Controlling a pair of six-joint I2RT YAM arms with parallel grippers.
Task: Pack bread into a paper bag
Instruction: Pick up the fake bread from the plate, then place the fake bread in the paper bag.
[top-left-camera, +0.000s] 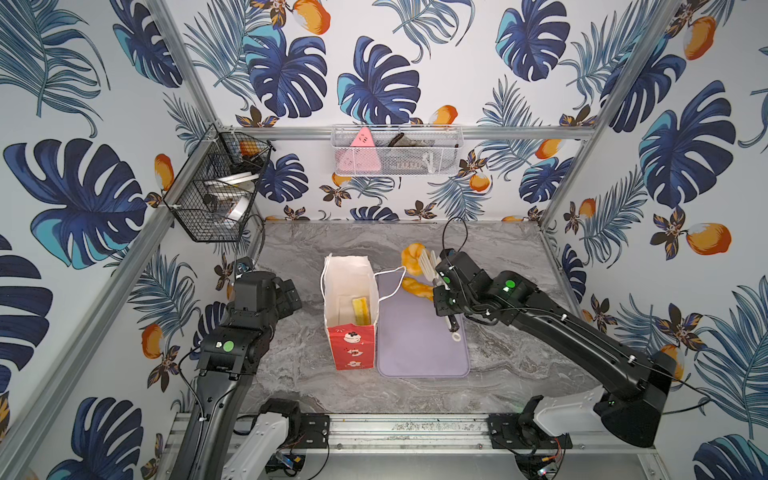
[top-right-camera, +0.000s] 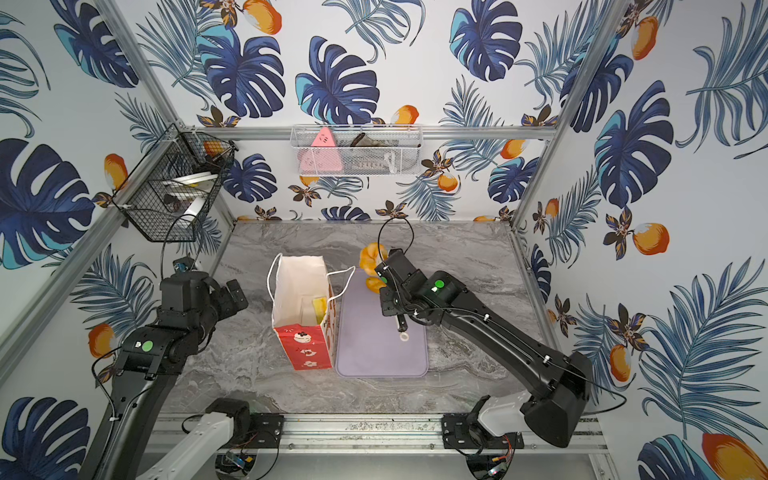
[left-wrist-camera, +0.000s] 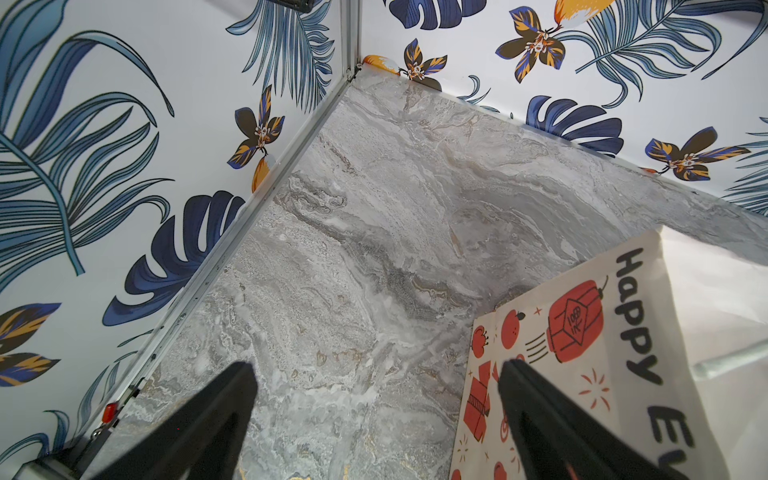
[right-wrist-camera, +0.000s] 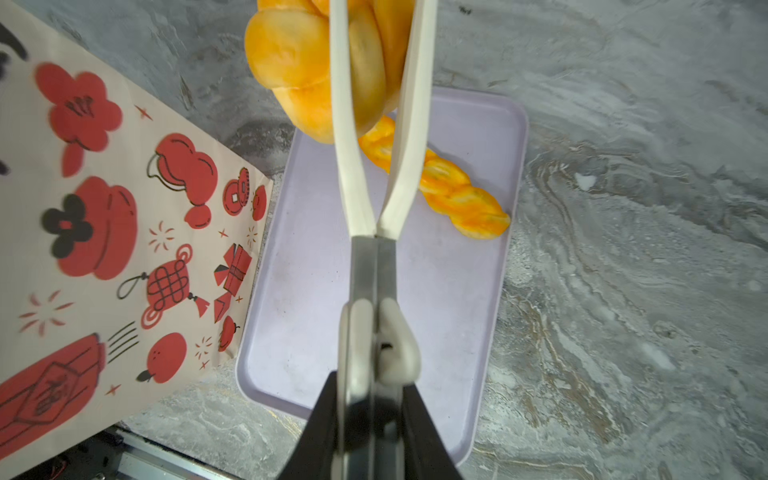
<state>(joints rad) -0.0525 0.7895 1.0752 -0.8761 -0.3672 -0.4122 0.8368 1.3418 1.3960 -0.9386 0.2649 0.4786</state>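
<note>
Currently my right gripper (right-wrist-camera: 374, 395) clamps the tongs (right-wrist-camera: 365, 266), tips pinching the knotted bun (right-wrist-camera: 291, 54) mid-body — light, soft, probably slippery.

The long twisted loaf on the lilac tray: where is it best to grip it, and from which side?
Grip the twisted loaf at its middle, across its narrow width, from above: it lies flat on the tray, long and slim.

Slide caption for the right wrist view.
Tongs in the right gripper clamp the knotted bun; the twisted loaf lies on the tray beside the paper bag.
</note>
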